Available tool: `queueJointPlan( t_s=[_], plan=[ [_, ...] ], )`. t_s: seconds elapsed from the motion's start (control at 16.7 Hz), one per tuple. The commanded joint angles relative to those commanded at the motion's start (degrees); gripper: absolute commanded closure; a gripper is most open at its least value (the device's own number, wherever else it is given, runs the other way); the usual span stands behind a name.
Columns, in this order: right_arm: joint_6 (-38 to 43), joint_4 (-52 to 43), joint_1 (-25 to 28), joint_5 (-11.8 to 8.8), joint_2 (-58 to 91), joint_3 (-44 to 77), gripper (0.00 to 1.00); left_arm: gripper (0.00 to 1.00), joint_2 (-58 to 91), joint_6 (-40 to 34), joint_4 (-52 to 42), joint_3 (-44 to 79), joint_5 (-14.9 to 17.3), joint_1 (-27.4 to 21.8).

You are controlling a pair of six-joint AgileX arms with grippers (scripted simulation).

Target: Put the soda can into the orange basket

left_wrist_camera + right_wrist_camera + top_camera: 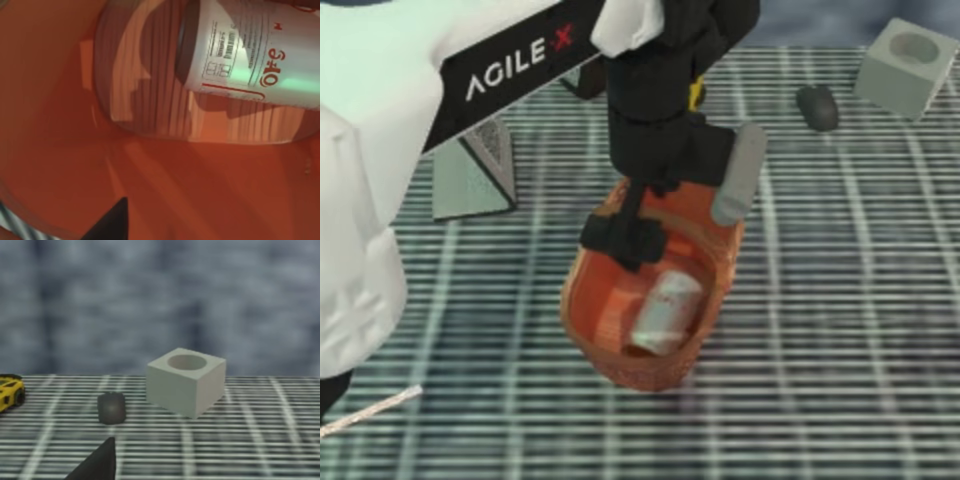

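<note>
White left arm (360, 200) nearest the overhead lens, reaching across to the basket. Left gripper (623, 240) low over the far end of the orange basket (582, 318), fingers apart and holding nothing. Soda can (664, 312) lying on its side on the basket floor, clear of the fingers, label uppermost; same can (255, 50) filling the left wrist view above the woven floor. Placement apparently complete; withdrawal judged best made straight upward, jaws kept apart, avoiding the basket wall. Right arm parked off the top view; jaw state not discernible, its camera facing a grey cube (186, 381), a dark mouse (111, 408), a yellow toy car (10, 391).
</note>
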Motion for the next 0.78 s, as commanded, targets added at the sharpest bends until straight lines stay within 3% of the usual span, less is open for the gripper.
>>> queueJointPlan(
  t_s=[0.6, 0.78],
  plan=[
    [0.00, 0.00, 0.00, 0.00, 0.00, 0.00, 0.00, 0.98, 0.00, 0.00, 0.00, 0.00, 0.00, 0.00],
    [0.00, 0.00, 0.00, 0.00, 0.00, 0.00, 0.00, 1.00, 0.00, 0.00, 0.00, 0.00, 0.00, 0.00]
  ],
)
